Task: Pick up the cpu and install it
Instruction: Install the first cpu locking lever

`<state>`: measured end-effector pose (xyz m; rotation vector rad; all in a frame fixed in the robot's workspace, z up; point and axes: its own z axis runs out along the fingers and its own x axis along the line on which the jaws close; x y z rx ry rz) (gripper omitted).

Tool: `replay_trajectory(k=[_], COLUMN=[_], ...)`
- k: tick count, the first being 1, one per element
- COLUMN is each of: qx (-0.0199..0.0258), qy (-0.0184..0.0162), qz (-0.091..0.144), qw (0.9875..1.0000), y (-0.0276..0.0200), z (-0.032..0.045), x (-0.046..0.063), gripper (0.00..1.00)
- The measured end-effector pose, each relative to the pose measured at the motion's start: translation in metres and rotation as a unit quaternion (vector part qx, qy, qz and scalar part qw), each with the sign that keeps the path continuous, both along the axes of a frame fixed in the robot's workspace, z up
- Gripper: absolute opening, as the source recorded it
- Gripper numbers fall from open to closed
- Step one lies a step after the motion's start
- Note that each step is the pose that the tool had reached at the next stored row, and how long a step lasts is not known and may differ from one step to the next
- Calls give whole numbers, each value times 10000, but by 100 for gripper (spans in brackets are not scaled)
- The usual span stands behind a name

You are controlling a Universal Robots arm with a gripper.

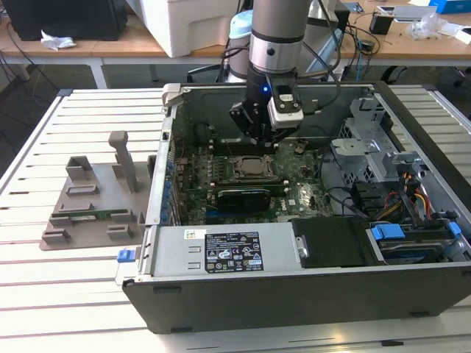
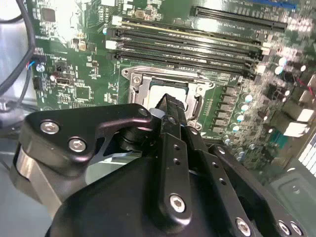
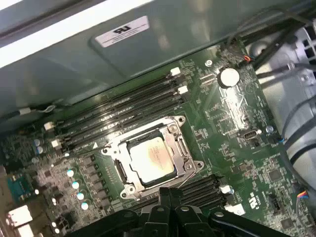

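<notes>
I see the cpu (image 3: 152, 160) lying flat in the socket (image 3: 143, 132) on the motherboard (image 3: 232, 128), silver top up, inside the open computer case (image 1: 294, 294). My gripper (image 3: 169, 192) hangs close over the socket, its fingers pressed together with nothing between them.

Mid-frame, the cpu (image 3: 150, 160) lies flat inside the metal socket frame (image 3: 183, 148) on the green motherboard (image 3: 232, 123). Long black memory slots (image 3: 118, 116) run alongside the socket. The black gripper (image 3: 170, 192) pokes in at the frame's edge just beside the socket, fingertips together, holding nothing. A coin battery (image 3: 228, 77) sits near the grey case wall (image 3: 163, 54).
</notes>
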<state>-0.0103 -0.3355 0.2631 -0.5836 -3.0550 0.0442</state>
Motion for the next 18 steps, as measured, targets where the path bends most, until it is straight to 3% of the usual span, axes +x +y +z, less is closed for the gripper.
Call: replay_trajectory(k=[1,7,12,16,18], qx=[0,0,0,0,0], qy=[0,0,0,0,0], qz=[259,884,1340,1779,1886], qw=[9997,9961,9910,9841,9821], y=[0,0,0,0,0], z=[0,0,0,0,0], x=[0,0,0,0,0], gripper=[11,11,11,11,11])
